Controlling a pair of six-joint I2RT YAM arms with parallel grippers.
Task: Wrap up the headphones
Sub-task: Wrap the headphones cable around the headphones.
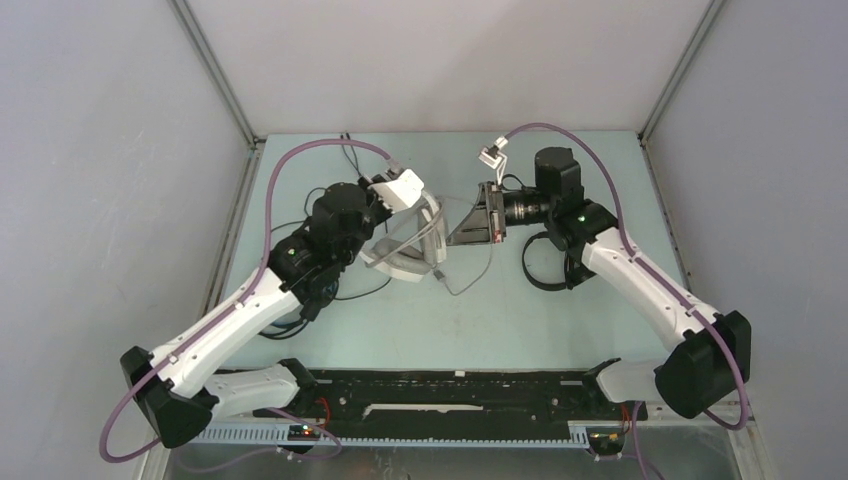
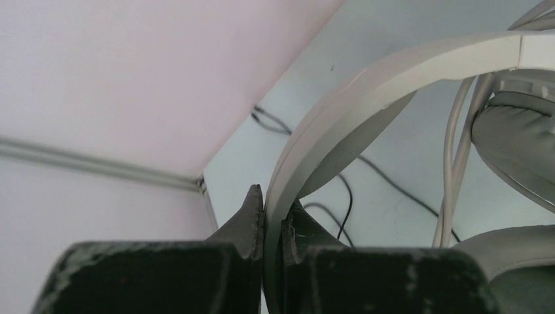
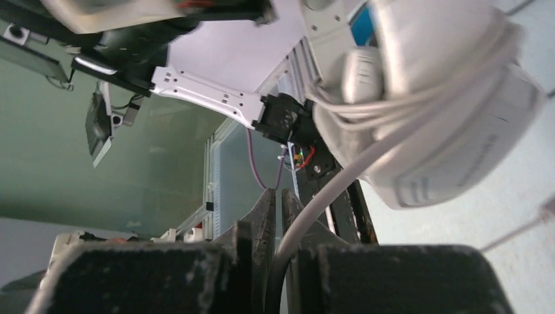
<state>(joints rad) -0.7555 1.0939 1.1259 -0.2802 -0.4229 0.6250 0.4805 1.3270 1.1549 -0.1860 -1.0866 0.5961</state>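
L tool [image 2: 271, 209] clamped on headband [image 2: 366, 85] of white-grey headphones [image 1: 405, 262], mid-worktop [image 1: 480, 320] btwn arms. R tool [image 3: 283, 209] pinching cable [image 3: 340, 183]. Cable path: R tips straight to part-wrapped earcup [image 3: 445, 118], i.e. toward L arm. Next loop prob R's.

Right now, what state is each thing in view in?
left gripper: shut on the headband of the white headphones.
right gripper: shut on the white cable.
white headphones: held by the headband.
white cable: partly wound round an ear cup, the rest unwound.
black headphones: lying on the table, ungripped.
black cable: loose on the table, unwound.
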